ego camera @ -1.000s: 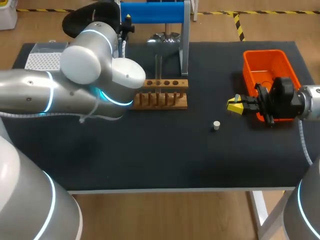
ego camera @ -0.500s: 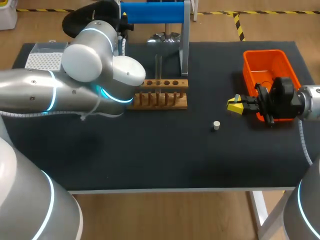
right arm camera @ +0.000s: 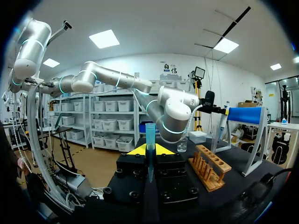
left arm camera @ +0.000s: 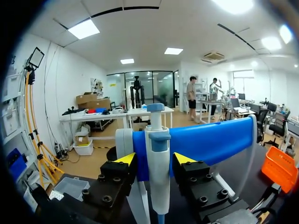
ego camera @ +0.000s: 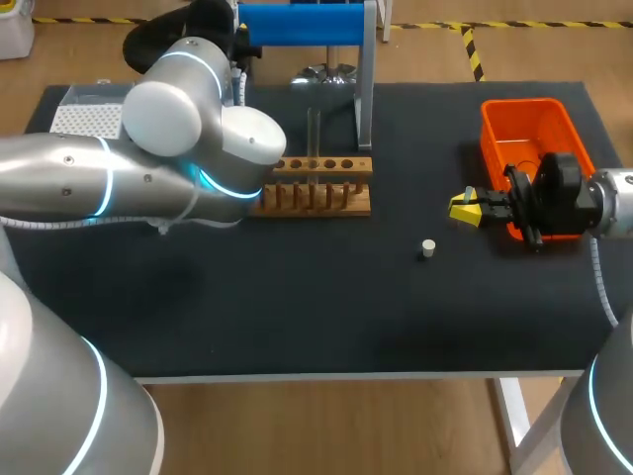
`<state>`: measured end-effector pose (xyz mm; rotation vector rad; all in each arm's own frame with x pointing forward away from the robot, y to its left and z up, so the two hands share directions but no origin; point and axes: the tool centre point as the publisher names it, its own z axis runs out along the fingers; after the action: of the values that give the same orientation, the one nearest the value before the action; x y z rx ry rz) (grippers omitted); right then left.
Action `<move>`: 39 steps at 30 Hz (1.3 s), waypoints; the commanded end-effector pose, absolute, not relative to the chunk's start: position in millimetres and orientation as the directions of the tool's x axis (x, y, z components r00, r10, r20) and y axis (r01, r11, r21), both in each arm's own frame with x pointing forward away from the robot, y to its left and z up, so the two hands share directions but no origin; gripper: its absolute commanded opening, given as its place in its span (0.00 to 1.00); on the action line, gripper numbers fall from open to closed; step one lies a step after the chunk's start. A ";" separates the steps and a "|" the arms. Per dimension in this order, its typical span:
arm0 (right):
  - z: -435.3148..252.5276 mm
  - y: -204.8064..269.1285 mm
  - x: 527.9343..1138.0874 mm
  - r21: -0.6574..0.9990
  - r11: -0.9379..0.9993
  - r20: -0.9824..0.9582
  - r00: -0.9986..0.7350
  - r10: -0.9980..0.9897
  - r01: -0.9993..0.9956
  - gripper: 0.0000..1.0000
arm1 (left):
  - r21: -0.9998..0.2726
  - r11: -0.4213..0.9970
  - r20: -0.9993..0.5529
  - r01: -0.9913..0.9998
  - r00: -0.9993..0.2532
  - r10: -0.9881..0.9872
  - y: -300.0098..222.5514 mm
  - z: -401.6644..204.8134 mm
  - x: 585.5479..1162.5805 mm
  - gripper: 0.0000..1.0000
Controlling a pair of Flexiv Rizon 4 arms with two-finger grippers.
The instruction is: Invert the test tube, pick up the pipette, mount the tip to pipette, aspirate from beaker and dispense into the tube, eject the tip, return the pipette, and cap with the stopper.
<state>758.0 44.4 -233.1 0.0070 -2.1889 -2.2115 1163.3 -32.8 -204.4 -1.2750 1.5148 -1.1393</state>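
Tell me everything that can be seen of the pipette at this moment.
The pipette shows clearly only in the left wrist view. It stands upright against the blue bar and looks like plastic: a slim white body, a blue collar near the top, and a pale blue plunger knob on a white stem. It sits between the fingers of the left gripper. A gap shows on one side, so the gripper is open around it. Its lower end is hidden, so a mounted tip cannot be judged.

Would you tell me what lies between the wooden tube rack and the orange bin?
In the head view, the right gripper, holding a clear test tube.
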 end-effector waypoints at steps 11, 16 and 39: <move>-233.0 44.0 757.1 1.000 -0.009 0.017 -1.000 -0.024 0.018 0.00 | -0.972 0.078 -0.052 -0.221 -0.118 -0.992 -37.3 -207.4 1169.4 0.45; -233.0 44.0 757.1 1.000 -0.009 0.017 -1.000 -0.024 0.018 0.00 | -0.972 0.072 -0.049 -0.222 -0.108 -0.993 -39.0 -208.8 1168.5 0.45; -233.0 44.0 757.1 1.000 -0.009 0.017 -1.000 -0.024 0.018 0.00 | -0.974 0.061 -0.041 -0.218 -0.095 -0.995 -42.8 -206.4 1167.6 0.00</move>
<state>758.0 44.4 -233.1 0.0069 -2.1889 -2.2114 1165.8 -39.8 -205.0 -1.2892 1.4753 -1.1226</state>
